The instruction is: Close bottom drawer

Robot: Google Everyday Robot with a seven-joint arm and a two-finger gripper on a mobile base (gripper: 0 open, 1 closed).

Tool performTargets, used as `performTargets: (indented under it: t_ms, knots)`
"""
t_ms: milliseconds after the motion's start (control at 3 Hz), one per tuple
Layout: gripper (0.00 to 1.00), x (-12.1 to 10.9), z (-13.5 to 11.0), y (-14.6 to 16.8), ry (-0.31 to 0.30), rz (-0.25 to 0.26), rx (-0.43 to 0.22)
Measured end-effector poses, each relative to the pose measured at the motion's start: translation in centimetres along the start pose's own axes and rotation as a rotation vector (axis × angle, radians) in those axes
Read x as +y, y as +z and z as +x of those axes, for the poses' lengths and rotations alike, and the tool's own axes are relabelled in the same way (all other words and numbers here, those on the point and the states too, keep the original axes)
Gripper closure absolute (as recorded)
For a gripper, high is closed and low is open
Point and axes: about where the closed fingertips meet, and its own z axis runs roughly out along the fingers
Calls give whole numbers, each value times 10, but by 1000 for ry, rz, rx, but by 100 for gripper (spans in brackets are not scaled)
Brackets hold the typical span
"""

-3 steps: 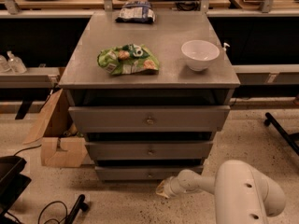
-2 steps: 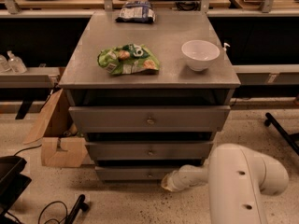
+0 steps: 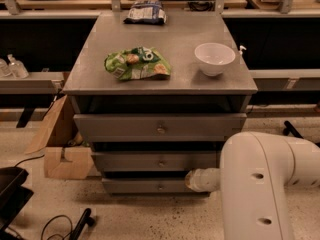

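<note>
The grey cabinet point(image 3: 160, 84) has three drawer fronts stacked below its top. The bottom drawer point(image 3: 145, 186) is the slimmest front, lowest down, with a small brass knob point(image 3: 160, 186) at its centre and a dark gap above it. My gripper point(image 3: 190, 180) is at the right part of the bottom drawer's front, at the end of a white forearm. It is up against the front or very close to it. My bulky white arm point(image 3: 260, 184) fills the lower right and hides the cabinet's right lower corner.
On the cabinet top lie a green snack bag point(image 3: 137, 63), a white bowl point(image 3: 214, 58) and a blue-white bag point(image 3: 145, 12). A cardboard box point(image 3: 62, 151) stands on the floor at the left. A black object point(image 3: 12, 194) and cables lie at the bottom left.
My gripper has moved from low on the floor side up and in toward the bottom drawer's front. The arm's elbow has swung closer and fills more of the lower right.
</note>
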Motion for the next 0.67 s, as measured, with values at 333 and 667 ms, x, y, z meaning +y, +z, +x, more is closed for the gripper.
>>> performTargets:
  t_ms: [333, 667]
  knots:
    - [100, 0, 0, 0, 0, 0, 0]
    - [100, 7, 6, -3, -11, -17, 27]
